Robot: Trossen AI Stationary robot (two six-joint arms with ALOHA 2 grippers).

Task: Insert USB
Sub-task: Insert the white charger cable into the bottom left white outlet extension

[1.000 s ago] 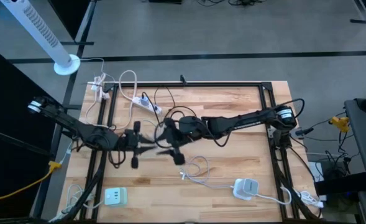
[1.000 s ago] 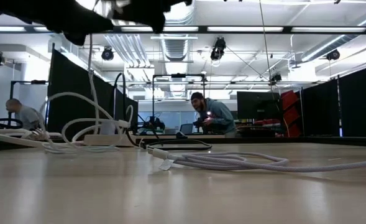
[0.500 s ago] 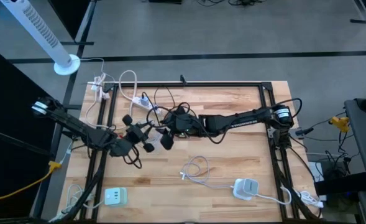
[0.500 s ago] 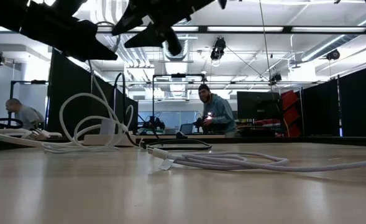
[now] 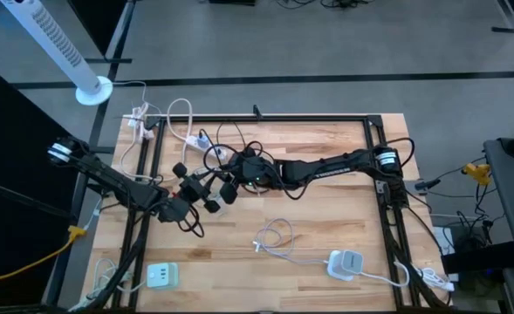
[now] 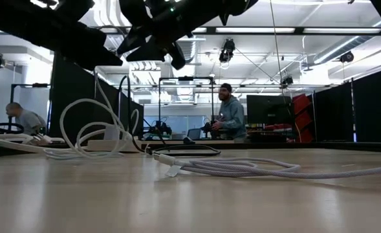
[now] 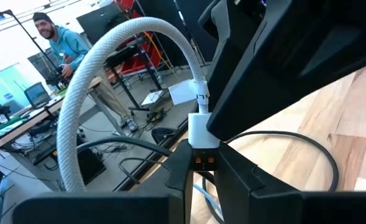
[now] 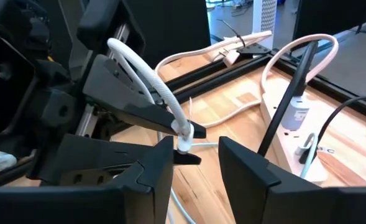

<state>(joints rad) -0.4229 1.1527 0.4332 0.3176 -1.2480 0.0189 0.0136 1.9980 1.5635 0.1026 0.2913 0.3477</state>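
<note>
The white braided USB cable (image 7: 102,68) is already lifted off the pale wooden table (image 5: 326,218), pinched at its white plug (image 7: 202,127) between the fingers of the left gripper (image 7: 201,163), but no insertion shows yet, so lining up the plug and pushing it home are judged still to come. Just in front of that plug hangs the right gripper (image 8: 195,149), its dark fingers parted on either side of the cable and not yet touching it (whether they are about to clamp cannot be told). Plug and both grippers sit above the table, near the white power strip (image 8: 307,140) at its far left edge.
</note>
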